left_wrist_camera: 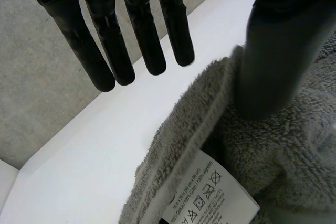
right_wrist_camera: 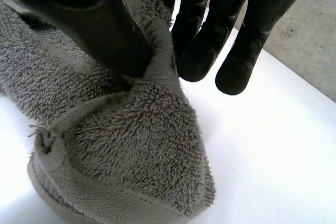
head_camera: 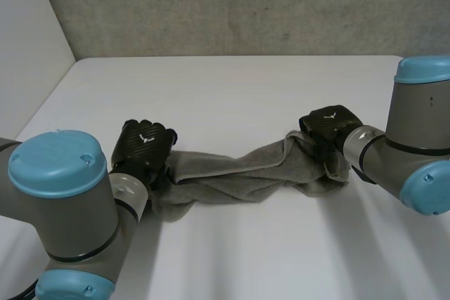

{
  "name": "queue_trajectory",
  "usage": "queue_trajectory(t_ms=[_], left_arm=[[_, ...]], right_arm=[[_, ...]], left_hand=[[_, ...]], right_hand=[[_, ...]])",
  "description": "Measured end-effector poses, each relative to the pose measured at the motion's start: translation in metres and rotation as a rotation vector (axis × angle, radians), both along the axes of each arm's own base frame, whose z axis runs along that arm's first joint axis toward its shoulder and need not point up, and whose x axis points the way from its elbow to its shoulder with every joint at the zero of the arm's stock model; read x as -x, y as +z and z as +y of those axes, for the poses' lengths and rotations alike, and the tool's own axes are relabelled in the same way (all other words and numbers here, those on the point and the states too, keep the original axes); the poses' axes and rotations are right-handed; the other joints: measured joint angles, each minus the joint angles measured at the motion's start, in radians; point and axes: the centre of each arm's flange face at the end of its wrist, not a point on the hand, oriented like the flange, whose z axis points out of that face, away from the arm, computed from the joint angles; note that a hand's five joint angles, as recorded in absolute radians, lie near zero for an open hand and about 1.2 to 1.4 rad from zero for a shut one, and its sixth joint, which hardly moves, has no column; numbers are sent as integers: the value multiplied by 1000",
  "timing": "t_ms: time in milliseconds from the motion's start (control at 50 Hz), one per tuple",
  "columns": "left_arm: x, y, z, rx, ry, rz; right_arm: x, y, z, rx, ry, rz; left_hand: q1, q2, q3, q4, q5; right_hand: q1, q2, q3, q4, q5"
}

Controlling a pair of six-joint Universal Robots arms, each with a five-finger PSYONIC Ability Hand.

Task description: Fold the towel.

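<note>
Towel (head_camera: 239, 177) lies on the desk (head_camera: 232, 96), bunched into a twisted rope, not flat. One hand at each end of the towel.

Right hand (head_camera: 329, 126): gripping. A ridge of towel is pinched between thumb and fingers (right_wrist_camera: 197, 51), so that end is secured for a pull or lift.

Left hand (head_camera: 144, 144): not gripping. Fingers (left_wrist_camera: 144, 35) are straight and clear of the towel; only the thumb rests on the hem, just above the care label (left_wrist_camera: 210, 200). My read is it's pinning or lining up for a grasp.

Judgement: early. The towel needs spreading before any fold, and the left hand needs a real hold first, or its end slips when the right pulls.
</note>
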Motion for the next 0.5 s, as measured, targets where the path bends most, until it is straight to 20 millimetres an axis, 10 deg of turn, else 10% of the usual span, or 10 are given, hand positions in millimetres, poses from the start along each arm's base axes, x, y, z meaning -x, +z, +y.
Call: queue_trajectory(t_ms=[280, 500], left_arm=[[5, -2, -13, 9, 1, 9], [5, 8, -26, 37, 20, 27]], right_arm=[[-1, -7, 0, -17, 2, 8], [3, 13, -8, 38, -16, -10]], left_hand=[[549, 608, 624, 617, 598], [549, 626, 665, 644, 612]], right_hand=[[0, 0, 0, 0, 0], [0, 0, 0, 0, 0]])
